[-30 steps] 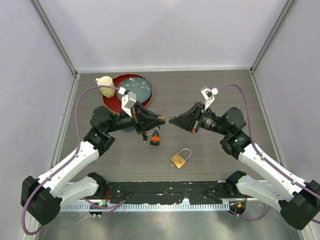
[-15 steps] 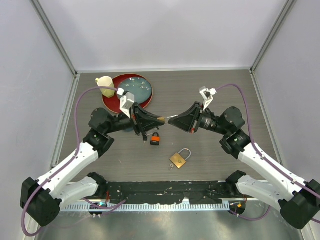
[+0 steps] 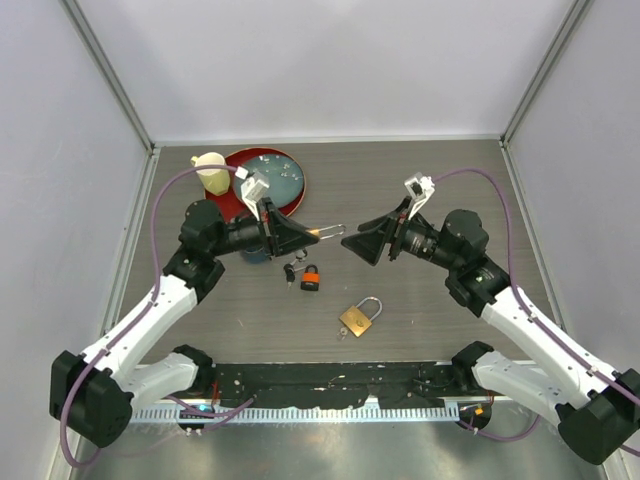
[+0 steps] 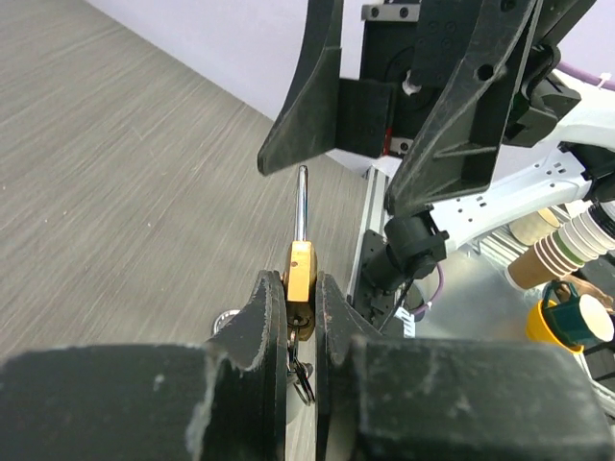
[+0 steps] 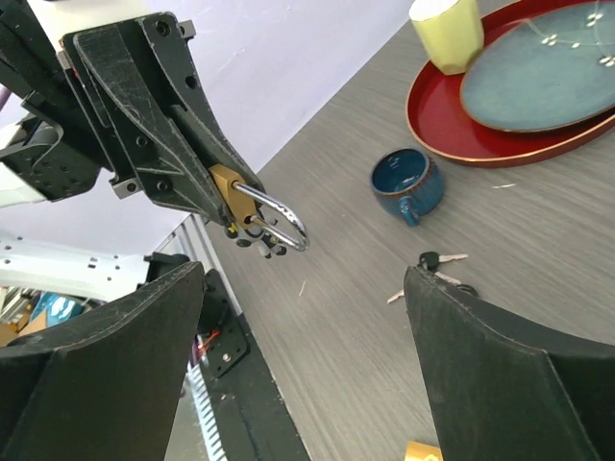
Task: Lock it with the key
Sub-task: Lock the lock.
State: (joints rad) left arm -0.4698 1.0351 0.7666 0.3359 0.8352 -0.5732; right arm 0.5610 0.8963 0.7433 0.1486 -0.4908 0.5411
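- Nearest on the counter [image 3: 440, 180] lies a spare brass lock [image 3: 359, 318]. An orange lock [image 3: 311, 279] and loose keys [image 3: 290, 268] lie just beyond it.
- The left fingers [image 4: 269, 307] pinch the held lock [image 4: 301, 274] by its body, above the counter. Its shackle [image 5: 279, 223] points toward the right arm.
- The right fingers [image 5: 125, 355] are spread wide, facing the shackle but apart from it.
- The step looks like presenting the lock for closing; I cannot tell whether a key sits in it.
- Next, the right fingers likely must meet the shackle squarely and press it home, or fetch the keys.
- The blue cup [image 5: 408, 182] looks empty.
- Farthest, the red tray [image 5: 452, 134] holds a specked blue plate [image 5: 548, 77] and a yellow cup [image 5: 447, 29].
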